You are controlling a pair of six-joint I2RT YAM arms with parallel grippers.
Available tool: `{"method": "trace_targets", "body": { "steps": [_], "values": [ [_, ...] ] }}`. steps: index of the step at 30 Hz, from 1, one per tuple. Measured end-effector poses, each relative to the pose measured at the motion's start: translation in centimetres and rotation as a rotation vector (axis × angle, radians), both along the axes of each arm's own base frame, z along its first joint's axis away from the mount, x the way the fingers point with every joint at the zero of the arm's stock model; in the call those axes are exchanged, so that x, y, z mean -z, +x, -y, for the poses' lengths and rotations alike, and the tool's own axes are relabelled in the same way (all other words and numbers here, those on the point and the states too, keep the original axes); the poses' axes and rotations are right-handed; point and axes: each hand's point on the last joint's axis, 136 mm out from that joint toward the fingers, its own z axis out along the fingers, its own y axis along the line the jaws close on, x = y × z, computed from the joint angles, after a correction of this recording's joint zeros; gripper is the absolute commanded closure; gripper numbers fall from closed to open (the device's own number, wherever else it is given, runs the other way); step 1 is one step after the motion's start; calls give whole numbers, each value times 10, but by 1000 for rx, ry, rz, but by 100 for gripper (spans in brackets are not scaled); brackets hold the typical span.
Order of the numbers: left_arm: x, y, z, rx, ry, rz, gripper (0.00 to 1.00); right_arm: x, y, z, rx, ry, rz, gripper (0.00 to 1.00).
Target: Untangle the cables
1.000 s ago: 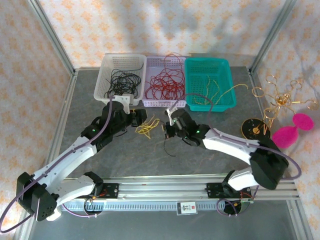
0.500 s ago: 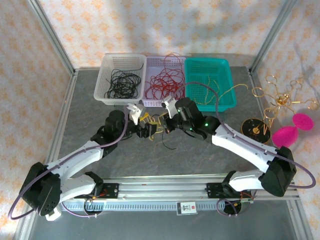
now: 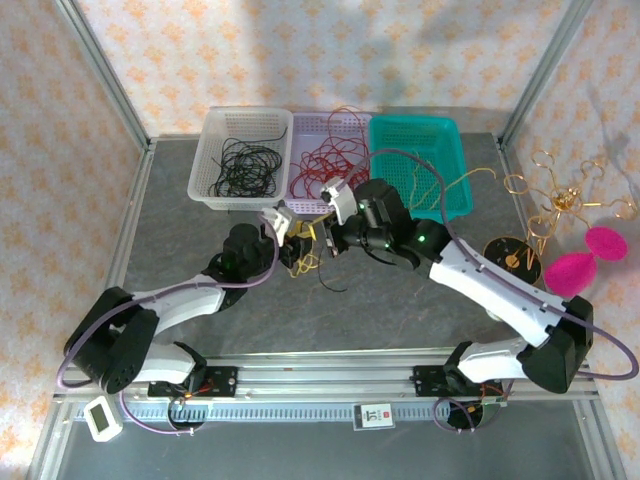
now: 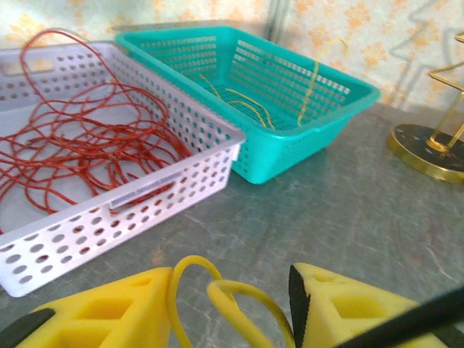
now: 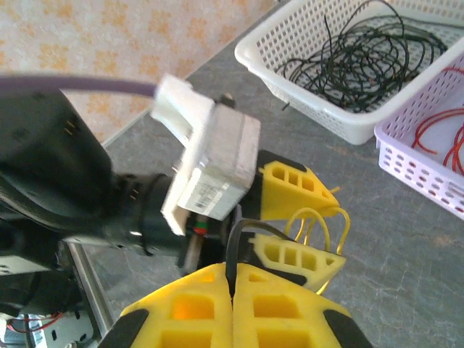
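Looped yellow cable (image 4: 194,259), thin black cable (image 5: 230,254)

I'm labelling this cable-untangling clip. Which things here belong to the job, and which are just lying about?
Job: yellow cable inside the open left gripper; black cable pinched by the right gripper; white basket, lilac basket, teal basket for sorting.
Lying about: gold wire ornament, pink shapes, small white device.

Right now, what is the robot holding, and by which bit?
The right gripper pinches a black cable between its fingertips, somewhere along its length. Yellow cable loops sit between the left gripper's fingers; whether they're gripped can't be told.
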Motion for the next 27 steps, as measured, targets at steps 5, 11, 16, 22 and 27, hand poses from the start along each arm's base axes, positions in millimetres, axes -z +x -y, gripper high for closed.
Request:
{"method": "trace_targets", "body": {
  "steps": [5, 11, 16, 22, 27],
  "values": [
    [24, 5, -5, -54, -47, -40, 62, -39, 1, -2, 1, 62, 37, 100],
    [66, 1, -15, -119, -88, -138, 65, -91, 0, 4, 24, 145, 111, 100],
    [78, -5, -23, -157, -124, -174, 65, -138, -2, 21, 78, 210, 198, 100],
    [69, -10, -27, -165, -176, -168, 58, -159, -1, 34, 136, 238, 247, 100],
    [18, -20, -32, -156, -266, -96, 49, -147, 8, 33, 163, 214, 238, 100]
  ]
}}
